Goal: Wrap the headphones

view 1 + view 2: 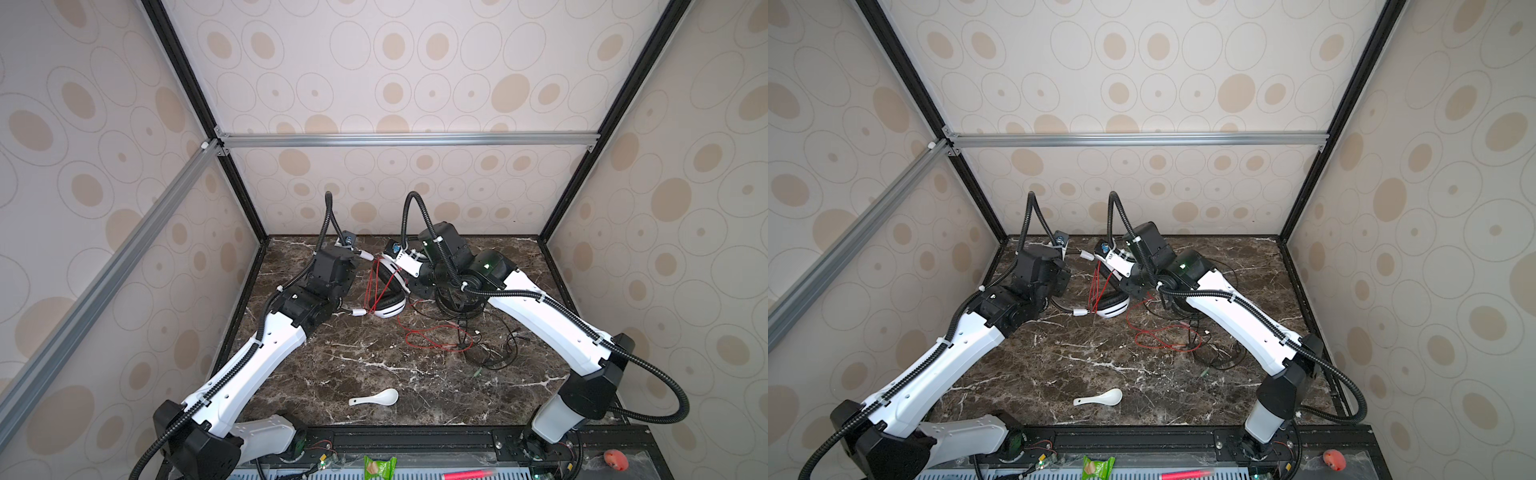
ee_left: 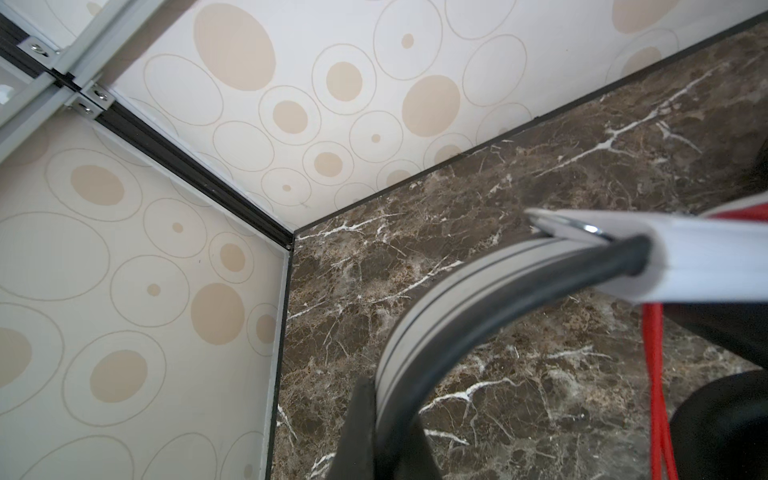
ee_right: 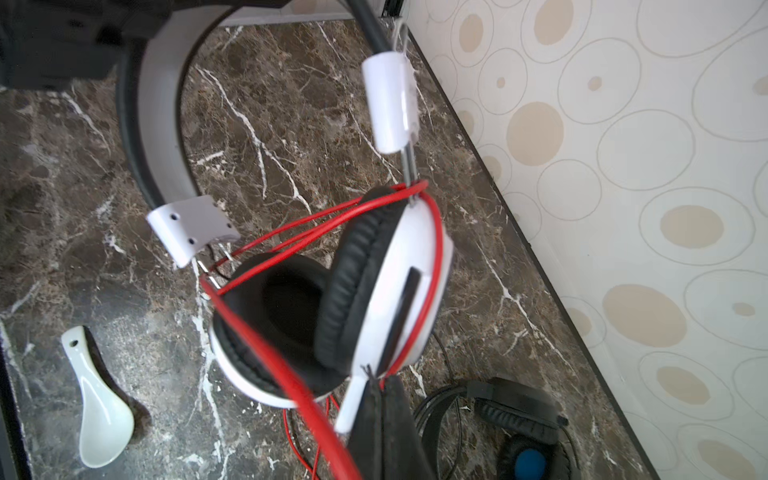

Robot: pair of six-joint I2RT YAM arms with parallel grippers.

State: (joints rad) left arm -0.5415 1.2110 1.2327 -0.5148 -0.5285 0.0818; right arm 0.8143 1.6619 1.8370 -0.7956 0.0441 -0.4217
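Status: white headset (image 1: pixel 388 305) (image 1: pixel 1113 305) sits rear-centre over the marble table (image 1: pixel 332 365), spanned between both arms. Left gripper (image 2: pixel 386 399) is clamped tight on its grey band (image 2: pixel 415 324), with the band curving up from between the fingers in the left wrist view. Right gripper (image 3: pixel 372 386) is fully closed, its tips at the rim of the white cup (image 3: pixel 399 257), where the red cord (image 3: pixel 291 374) comes round. It looks pinched on that cord, though the contact itself is partly hidden. Several turns of red cord cross the two black-padded cups. The slack lies in loose loops on the table (image 1: pixel 432 338), right of centre, tangled with thin black cord. Can't tell whether the lower cup touches the table. Black headset (image 1: pixel 457 301) (image 3: pixel 519 411) lies flat beside and partly under the right arm, blue lining (image 3: pixel 530 463) facing up, with neither claw touching it. White ceramic spoon (image 1: pixel 376 398) (image 1: pixel 1100 399) lies near the front edge, well apart from both headsets.
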